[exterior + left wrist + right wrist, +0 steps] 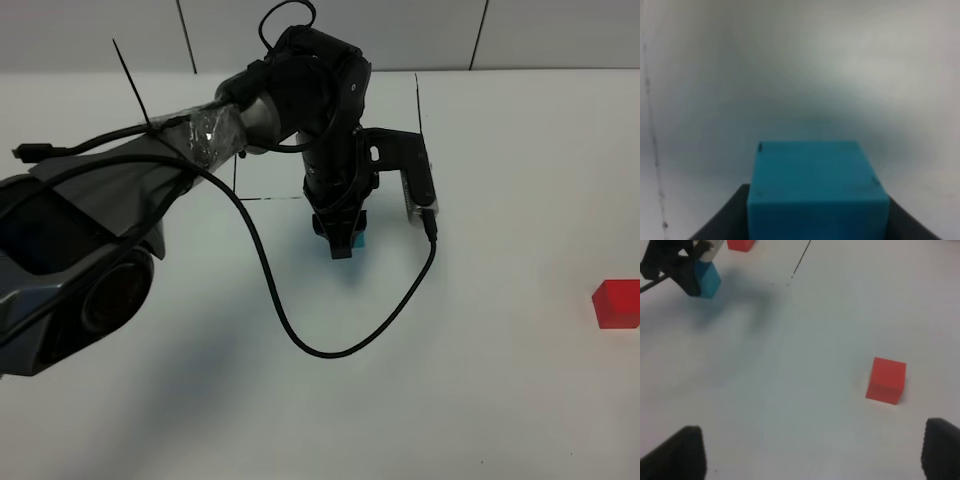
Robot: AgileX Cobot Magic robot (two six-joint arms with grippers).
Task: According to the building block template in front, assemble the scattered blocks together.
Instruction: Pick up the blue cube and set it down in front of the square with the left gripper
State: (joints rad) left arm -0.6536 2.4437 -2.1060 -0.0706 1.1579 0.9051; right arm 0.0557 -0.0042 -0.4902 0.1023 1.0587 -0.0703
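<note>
My left gripper (340,243) reaches to the table's middle and is shut on the cyan-blue cube (358,240), low over the table. The cube fills the left wrist view (815,190) between dark fingers (722,222). It also shows in the right wrist view (710,279). The loose red cube (617,303) sits alone at the far right, ahead of my open, empty right gripper (812,460), also seen there (886,380). Of the template, only its red cube (740,244) and thin black frame lines (417,105) show; the arm hides the rest.
The left arm (100,230) crosses the table's left half. A black cable (300,340) loops from it down over the table's middle. A frame line (801,260) runs beside the template's red cube.
</note>
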